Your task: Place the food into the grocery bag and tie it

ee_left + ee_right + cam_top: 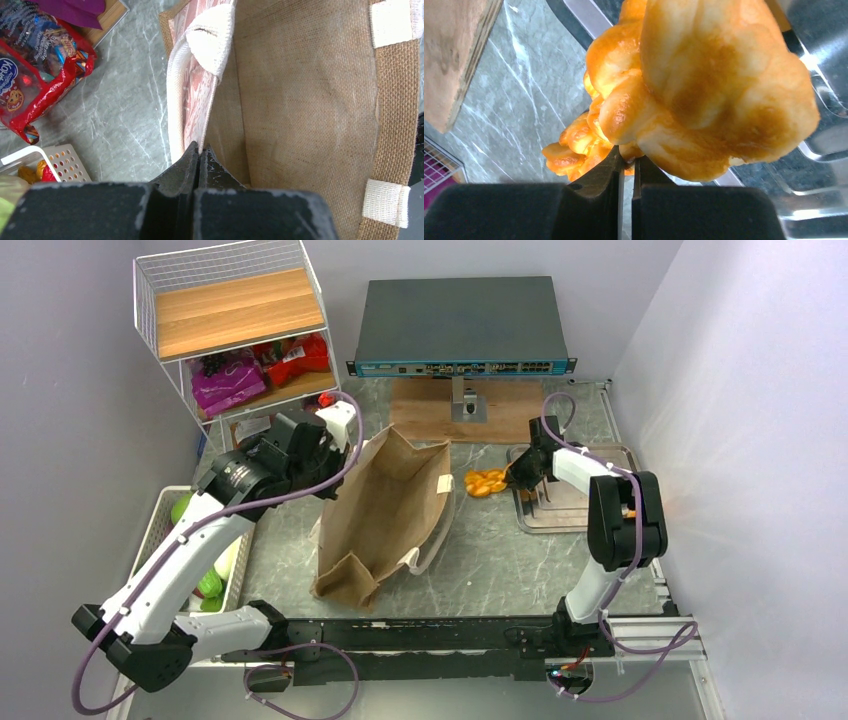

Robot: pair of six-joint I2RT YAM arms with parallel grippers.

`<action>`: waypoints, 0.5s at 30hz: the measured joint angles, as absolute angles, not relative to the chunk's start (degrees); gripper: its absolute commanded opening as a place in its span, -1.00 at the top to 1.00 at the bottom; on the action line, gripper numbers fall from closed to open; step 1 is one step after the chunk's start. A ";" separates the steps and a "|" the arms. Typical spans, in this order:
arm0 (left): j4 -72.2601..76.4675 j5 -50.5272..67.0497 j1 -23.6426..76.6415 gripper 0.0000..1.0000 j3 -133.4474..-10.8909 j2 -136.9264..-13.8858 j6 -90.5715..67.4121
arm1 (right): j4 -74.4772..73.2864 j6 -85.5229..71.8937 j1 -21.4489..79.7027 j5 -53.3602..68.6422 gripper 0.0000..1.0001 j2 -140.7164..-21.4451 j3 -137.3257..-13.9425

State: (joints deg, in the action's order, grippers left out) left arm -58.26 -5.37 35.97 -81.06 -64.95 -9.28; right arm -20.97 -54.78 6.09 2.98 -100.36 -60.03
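My left pincer (pixel 200 159) is clamped flat, its jaws pressed together on the left-hand rim of the grocery bag (pixel 305 100), right below one cream handle (pixel 207 42). I read that as a hold meant to prop the mouth open so the other arm has a target. From this wrist the woven tan inside shows wide and hollow, with nothing in it that I can see. My right pincer (pixel 626 167) has its jaws almost together on a low nub of the orange braided piece (pixel 704 85). It looks like a pinch, though I cannot tell whether the piece is off the surface. From above, that piece sits at the left edge of the metal tray (pixel 572 520), over the marbled tabletop (pixel 500 560) and just beside the bag's right wall, a short carry from the opening. The red snack packets (pixel 35 90) lie on the lower tier of the wire shelf (pixel 230 330), and green items wait in the white basket (pixel 155 530) — so I judge the packing barely begun, with the tie last.
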 measured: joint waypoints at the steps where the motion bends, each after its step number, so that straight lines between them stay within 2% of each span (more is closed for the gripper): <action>1: -58.33 -5.34 35.97 1.00 -81.30 -65.14 -9.28 | -21.61 -54.11 6.09 3.01 1.00 -100.16 -60.29; 15: -58.70 -3.77 35.97 1.00 -83.24 -66.41 -10.31 | -30.44 -42.54 6.09 5.58 1.00 -87.99 -64.38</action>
State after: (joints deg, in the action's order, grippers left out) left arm -58.70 -3.77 35.97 -83.24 -66.41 -10.31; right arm -30.44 -42.54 6.09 5.58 -87.99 -64.38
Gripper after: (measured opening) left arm 0.016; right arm 0.078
